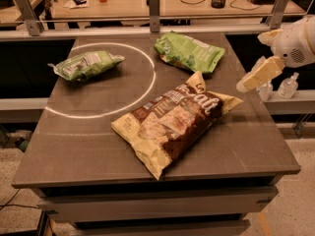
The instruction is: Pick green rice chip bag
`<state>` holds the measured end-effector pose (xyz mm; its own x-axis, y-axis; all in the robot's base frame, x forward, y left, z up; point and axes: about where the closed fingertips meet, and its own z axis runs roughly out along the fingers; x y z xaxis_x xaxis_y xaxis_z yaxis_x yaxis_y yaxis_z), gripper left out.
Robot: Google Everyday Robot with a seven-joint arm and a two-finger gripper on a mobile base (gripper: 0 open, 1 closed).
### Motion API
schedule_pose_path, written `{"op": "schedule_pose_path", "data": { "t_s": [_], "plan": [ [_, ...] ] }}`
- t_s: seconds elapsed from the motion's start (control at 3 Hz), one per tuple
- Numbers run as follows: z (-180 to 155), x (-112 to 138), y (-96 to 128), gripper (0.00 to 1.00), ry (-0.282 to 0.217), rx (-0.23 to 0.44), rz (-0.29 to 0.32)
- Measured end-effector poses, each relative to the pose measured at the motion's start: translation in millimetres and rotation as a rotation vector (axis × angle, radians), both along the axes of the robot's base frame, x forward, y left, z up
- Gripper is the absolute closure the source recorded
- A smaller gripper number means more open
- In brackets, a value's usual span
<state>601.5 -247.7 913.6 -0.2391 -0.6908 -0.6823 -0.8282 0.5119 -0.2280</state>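
Note:
The green rice chip bag [189, 52] lies flat at the back right of the table, broad and bright green with a pale print patch. My gripper [247, 81] hangs at the table's right edge, to the right of that bag and a little nearer, above the surface. It touches nothing.
A big brown-and-cream bag [174, 119] lies in the middle front. A slimmer green bag with a whitish label [86, 64] lies at the back left, inside a white circle [101, 113] drawn on the grey table [74, 146]. Small bottles [288, 86] stand on a ledge to the right. A rail and desk run behind.

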Motion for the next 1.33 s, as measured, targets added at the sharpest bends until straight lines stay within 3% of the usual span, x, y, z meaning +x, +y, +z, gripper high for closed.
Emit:
{"op": "schedule_pose_path", "data": {
  "t_s": [0.33, 1.0, 1.33],
  "plan": [
    [1.5, 7.9, 3.2, 0.0, -0.04, 0.032, -0.021],
    [-4.1, 62.1, 34.5, 0.0, -0.203, 0.147, -0.021],
    [-11.3, 92.2, 49.4, 0.0, -0.214, 0.233, -0.072]
  ]
}}
